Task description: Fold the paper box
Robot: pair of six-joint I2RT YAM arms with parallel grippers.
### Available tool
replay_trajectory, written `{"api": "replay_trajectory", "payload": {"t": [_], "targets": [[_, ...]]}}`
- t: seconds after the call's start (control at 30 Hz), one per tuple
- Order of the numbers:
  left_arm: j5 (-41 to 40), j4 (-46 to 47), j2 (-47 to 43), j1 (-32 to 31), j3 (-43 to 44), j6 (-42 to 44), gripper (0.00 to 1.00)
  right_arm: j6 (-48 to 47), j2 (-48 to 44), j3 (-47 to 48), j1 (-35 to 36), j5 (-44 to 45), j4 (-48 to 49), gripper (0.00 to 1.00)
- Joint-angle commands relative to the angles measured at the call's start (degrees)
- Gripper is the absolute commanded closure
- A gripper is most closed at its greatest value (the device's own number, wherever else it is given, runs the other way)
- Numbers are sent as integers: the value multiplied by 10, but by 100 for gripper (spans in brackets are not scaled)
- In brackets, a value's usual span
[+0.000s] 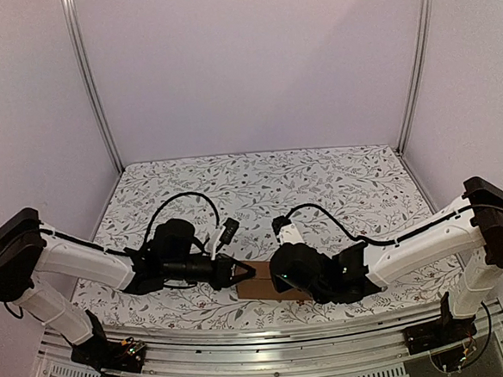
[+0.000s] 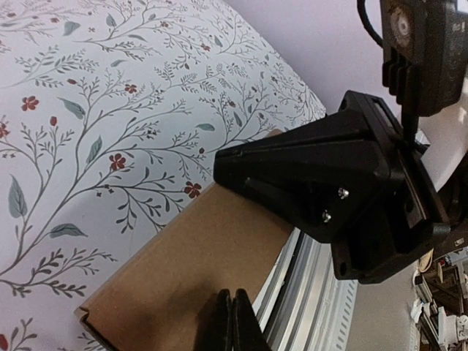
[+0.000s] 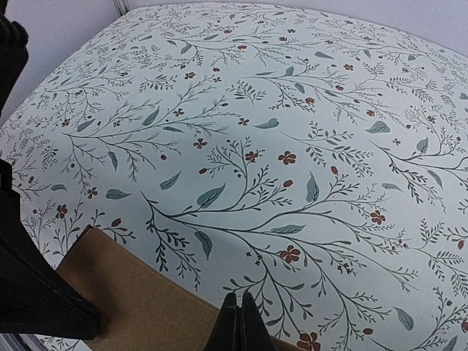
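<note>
Closest to the left wrist's lens are the tips of the left gripper [image 2: 232, 322], pressed flat together with no gap between them, poised over the brown cardboard. The right gripper [image 3: 238, 322] looks the same from its own wrist: jaws fully closed, tips over the edge of the sheet. I cannot tell whether either pair actually touches the card, and neither has any of it between its fingers.

The paper box [image 1: 258, 281] lies flat on the table [image 1: 320, 184], close to the near edge and about midway between the two arms. It is plain brown and unprinted, and I see no flap lifted. From the left wrist, one corner of it reaches nearly to the metal rail [image 2: 307, 292] along the table's front.

From above, the two grippers meet over the box nose to nose. The left one points right, and the right one's bulky black body covers the box's right part.

The left arm [image 1: 84, 265] climbs from its base at the front left to a high elbow out by the wall. From there its white forearm slopes down and inward to the middle. The right arm [image 1: 420, 246] mirrors it from the front right. A black cable [image 1: 187, 197] loops up over the left wrist. The cloth on the table is pale, printed with leafy sprigs and small red flowers.
</note>
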Motion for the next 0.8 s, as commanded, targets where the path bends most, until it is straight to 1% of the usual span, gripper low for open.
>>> {"api": "replay_trajectory", "payload": {"t": [0.0, 0.17, 0.33, 0.43, 0.53, 0.77], "targets": [[8, 18, 41, 4, -35, -20, 100, -7, 31, -15, 4, -71, -81, 100], [2, 2, 32, 4, -31, -13, 100, -25, 9, -6, 4, -70, -94, 100], [-8, -20, 22, 4, -26, -6, 100, -63, -62, 5, 2, -80, -130, 100], [-11, -25, 21, 4, -25, -7, 100, -76, -122, -5, -10, -95, -140, 100], [-11, -22, 21, 4, -26, -10, 100, -81, -183, -25, -36, -143, -140, 100], [-12, -27, 20, 4, -23, -9, 100, -88, -282, -86, -93, -267, -127, 100]]}}
